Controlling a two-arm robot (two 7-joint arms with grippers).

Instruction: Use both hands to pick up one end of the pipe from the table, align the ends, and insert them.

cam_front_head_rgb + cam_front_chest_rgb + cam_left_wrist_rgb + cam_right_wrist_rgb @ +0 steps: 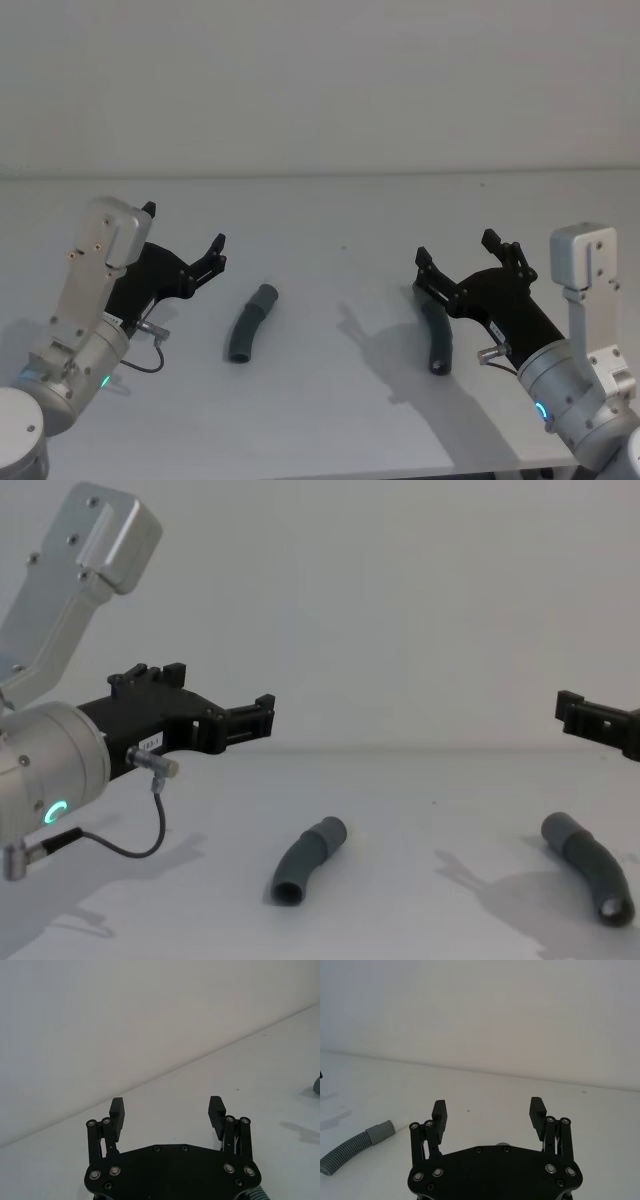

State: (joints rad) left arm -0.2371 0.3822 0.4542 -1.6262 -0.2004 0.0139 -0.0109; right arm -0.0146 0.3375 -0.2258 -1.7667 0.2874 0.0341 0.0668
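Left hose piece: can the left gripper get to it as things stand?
Probably yes. The left gripper hangs open above the table, the left hose piece lies bare beside it, nothing between them.

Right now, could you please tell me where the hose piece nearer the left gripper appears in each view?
Head view: hose piece, left of centre.
Chest view: low centre, open end nearest.
Right wrist view: lying at the left edge.
Left wrist view: ribbed sliver at the picture's bottom edge.
Shared landmark: the table, its far edge against the wall.
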